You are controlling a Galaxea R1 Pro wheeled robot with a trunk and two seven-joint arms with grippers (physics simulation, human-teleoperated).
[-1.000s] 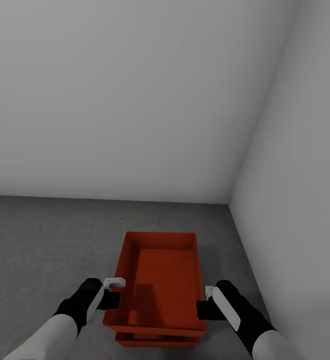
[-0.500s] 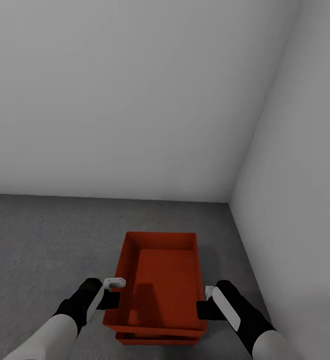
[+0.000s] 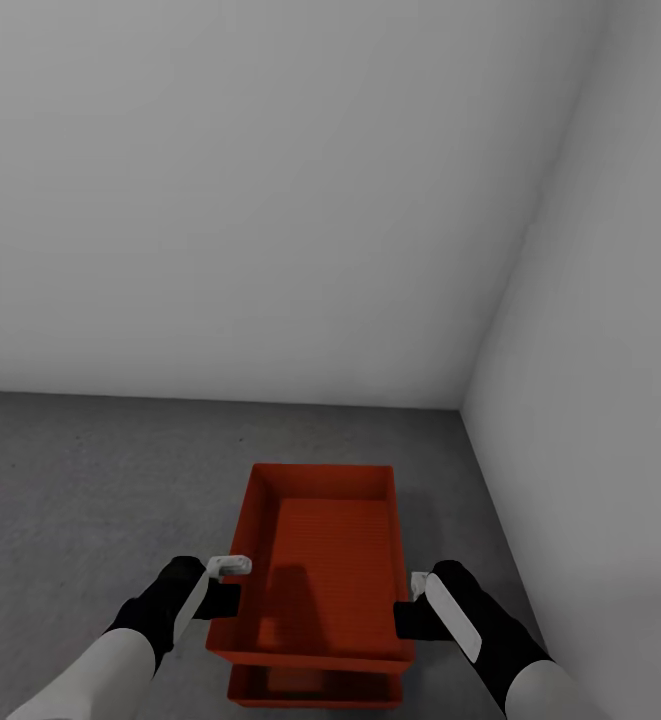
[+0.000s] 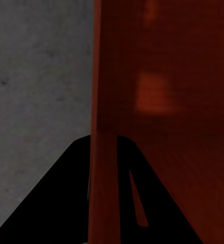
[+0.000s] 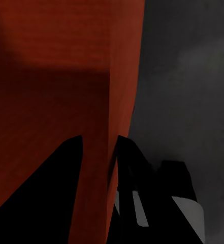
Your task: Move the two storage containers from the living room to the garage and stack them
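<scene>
Two red-orange storage containers sit one over the other on the garage floor [image 3: 90, 480] near the corner. The upper container [image 3: 320, 560] is open-topped and empty. Beneath its near end shows the end of the lower container [image 3: 315, 688]. My left gripper [image 3: 228, 590] is shut on the upper container's left wall, and my right gripper [image 3: 410, 610] is shut on its right wall. In the left wrist view the dark fingers of the left gripper [image 4: 104, 147] straddle the red wall [image 4: 157, 101]. In the right wrist view the right gripper [image 5: 99, 145] clamps the wall [image 5: 56, 76] likewise.
A pale grey back wall [image 3: 250, 200] stands just beyond the containers, and a side wall [image 3: 610, 400] runs close along the right. Dark concrete floor [image 4: 35, 91] stretches open to the left, with a narrower strip [image 5: 193, 76] on the right.
More of the lower container's near end shows under the upper one now. Both arms and the upper container look unmoved.
</scene>
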